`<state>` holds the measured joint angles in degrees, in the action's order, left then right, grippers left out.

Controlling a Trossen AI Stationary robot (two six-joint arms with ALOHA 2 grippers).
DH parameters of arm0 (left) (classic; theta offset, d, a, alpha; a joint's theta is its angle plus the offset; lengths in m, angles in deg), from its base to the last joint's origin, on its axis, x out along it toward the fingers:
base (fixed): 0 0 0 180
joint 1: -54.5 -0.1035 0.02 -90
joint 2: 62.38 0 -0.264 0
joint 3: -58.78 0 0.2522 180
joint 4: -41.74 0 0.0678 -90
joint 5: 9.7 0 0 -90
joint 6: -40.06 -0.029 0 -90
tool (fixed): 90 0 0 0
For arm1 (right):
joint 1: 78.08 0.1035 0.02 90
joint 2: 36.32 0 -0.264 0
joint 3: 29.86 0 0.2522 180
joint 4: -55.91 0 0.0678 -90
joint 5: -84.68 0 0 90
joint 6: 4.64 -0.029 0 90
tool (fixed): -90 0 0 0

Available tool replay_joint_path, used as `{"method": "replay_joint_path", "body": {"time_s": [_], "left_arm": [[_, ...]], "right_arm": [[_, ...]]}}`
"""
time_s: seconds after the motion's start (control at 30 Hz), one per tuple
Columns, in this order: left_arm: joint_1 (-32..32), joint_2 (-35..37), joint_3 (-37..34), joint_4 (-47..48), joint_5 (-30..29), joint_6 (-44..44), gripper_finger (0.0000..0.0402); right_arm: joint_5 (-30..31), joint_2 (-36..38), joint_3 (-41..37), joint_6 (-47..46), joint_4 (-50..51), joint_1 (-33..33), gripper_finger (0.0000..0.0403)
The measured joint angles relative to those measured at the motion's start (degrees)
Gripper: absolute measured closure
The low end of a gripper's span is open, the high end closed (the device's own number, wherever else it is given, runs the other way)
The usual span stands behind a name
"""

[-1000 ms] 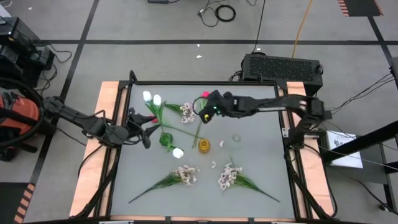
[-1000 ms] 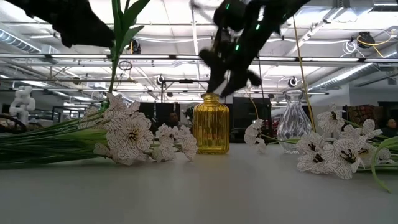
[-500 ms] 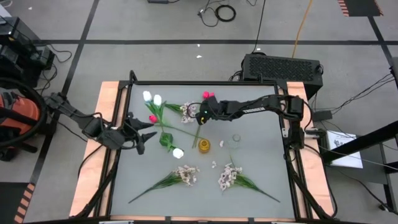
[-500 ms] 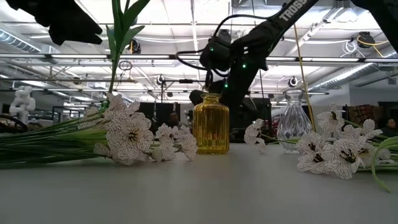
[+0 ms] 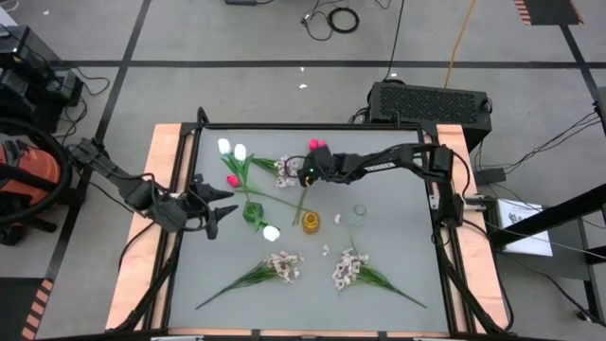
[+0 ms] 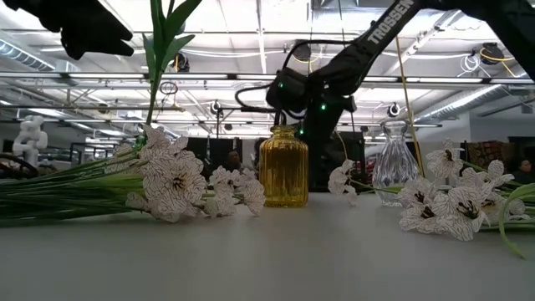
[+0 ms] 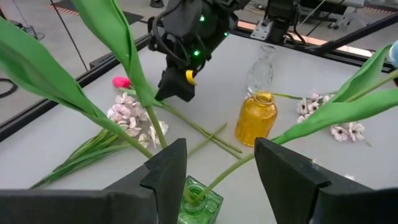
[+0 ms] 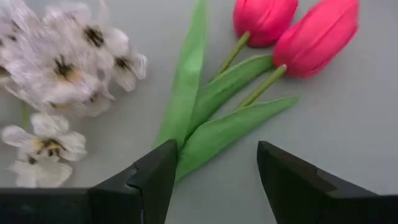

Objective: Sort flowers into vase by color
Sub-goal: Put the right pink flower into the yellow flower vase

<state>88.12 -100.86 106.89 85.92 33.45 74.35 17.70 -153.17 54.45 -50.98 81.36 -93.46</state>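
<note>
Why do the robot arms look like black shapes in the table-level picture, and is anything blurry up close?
Low view: bright ceiling lights behind leave the right gripper in silhouette, while the yellow vase glows. Right wrist view: the pale blossoms look soft, the pink tulips sharper.

Yellow vase (image 5: 311, 223) between green vase (image 5: 252, 214) and clear vase (image 5: 359, 212)

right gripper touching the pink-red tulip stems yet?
Apart. The right wrist view shows the right gripper open, its dark fingers straddling the green leaves of the two pink-red tulips, with grey table showing between.
</note>
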Motion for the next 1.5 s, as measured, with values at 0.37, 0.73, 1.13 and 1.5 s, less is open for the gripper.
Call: {"method": "replay_joint_path", "body": {"time_s": [0.37,0.73,1.13,1.5], "left_arm": [[0.0,-1.6,-0.9,-0.1,-0.1,1.4,0.0205],[-0.1,-1.7,-0.9,-0.1,-0.1,1.4,0.0205],[-0.1,-1.7,-1.0,0.1,-0.1,1.4,0.0205],[-0.1,-1.7,-1.0,0.1,0.0,1.4,0.0205]], "right_arm": [[3.4,-1.8,0.0,3.2,-1.0,0.0,0.0251],[6.2,-2.1,-0.1,2.8,-7.3,-0.3,0.0392],[9.7,3.8,-0.2,10.5,-11.5,0.1,0.0401],[10.4,30.9,-0.1,25.5,-3.6,5.5,0.0402]]}}
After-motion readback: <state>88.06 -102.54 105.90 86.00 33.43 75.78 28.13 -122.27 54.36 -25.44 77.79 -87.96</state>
